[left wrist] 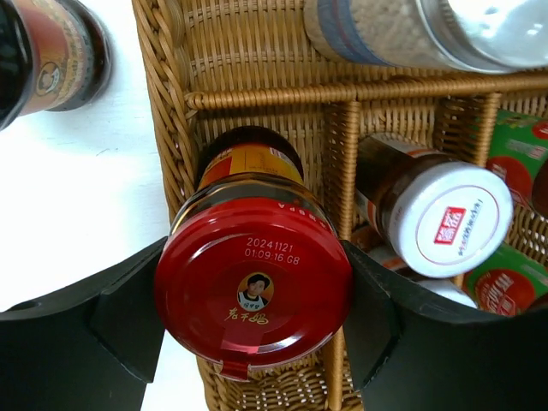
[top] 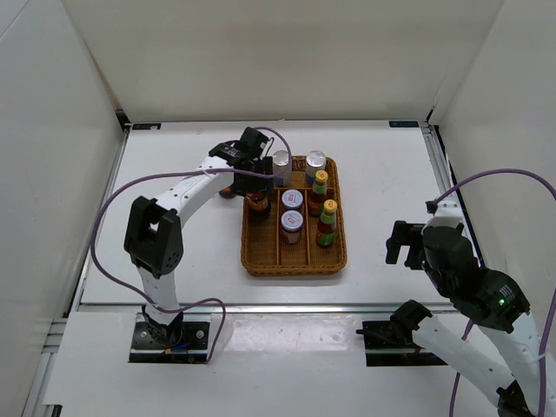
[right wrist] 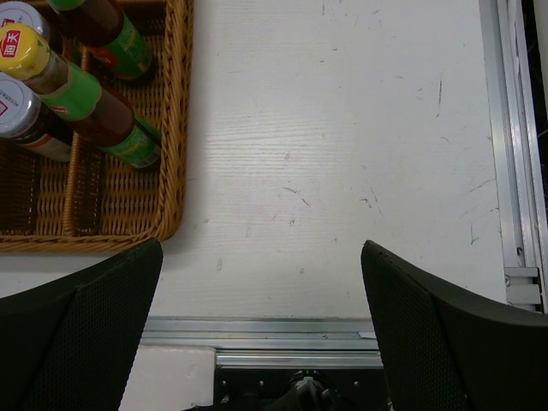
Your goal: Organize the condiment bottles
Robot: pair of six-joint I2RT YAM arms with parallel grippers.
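Observation:
My left gripper is shut on a red-lidded dark jar, its fingers against both sides of the lid, with the jar in the left compartment of the wicker tray. From above this jar is at the tray's far left. The second red-lidded jar stands on the table just outside the tray. Two silver-capped white bottles, two short silver-lidded jars and two yellow-capped sauce bottles stand in the tray. My right gripper is open and empty.
The wicker tray sits mid-table. In the right wrist view its corner is at the left, with a sauce bottle inside, and a metal rail runs along the table's near edge. White walls enclose the table.

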